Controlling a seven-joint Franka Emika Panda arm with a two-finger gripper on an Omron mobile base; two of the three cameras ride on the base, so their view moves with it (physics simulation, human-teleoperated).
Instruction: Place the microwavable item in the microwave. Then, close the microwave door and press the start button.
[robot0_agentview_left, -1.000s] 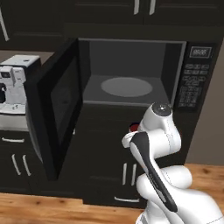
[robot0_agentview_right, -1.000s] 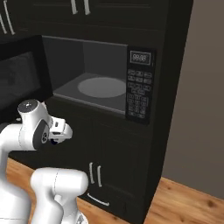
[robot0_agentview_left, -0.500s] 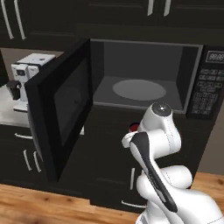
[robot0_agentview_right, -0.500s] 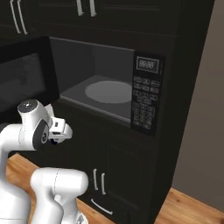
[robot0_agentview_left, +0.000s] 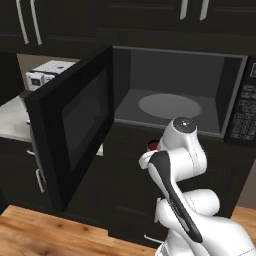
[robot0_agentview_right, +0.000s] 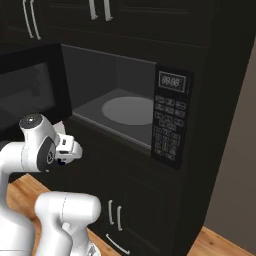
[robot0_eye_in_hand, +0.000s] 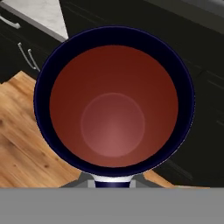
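left base view: microwave (robot0_agentview_left: 175, 95) upper centre, matte grey cavity, round turntable (robot0_agentview_left: 170, 106); glossy black microwave door (robot0_agentview_left: 75, 125) swung open at left; mug (robot0_agentview_left: 152, 146) a red sliver at centre.
right base view: keypad (robot0_agentview_right: 169, 130) centre right.
hand view: mug rim round, dark blue, red inside, centre; tool closed on mug.

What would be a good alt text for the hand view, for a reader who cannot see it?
A mug with a dark red inside and dark blue rim, seen straight down its mouth and held by the gripper. Behind it are a wooden floor and dark cabinets.
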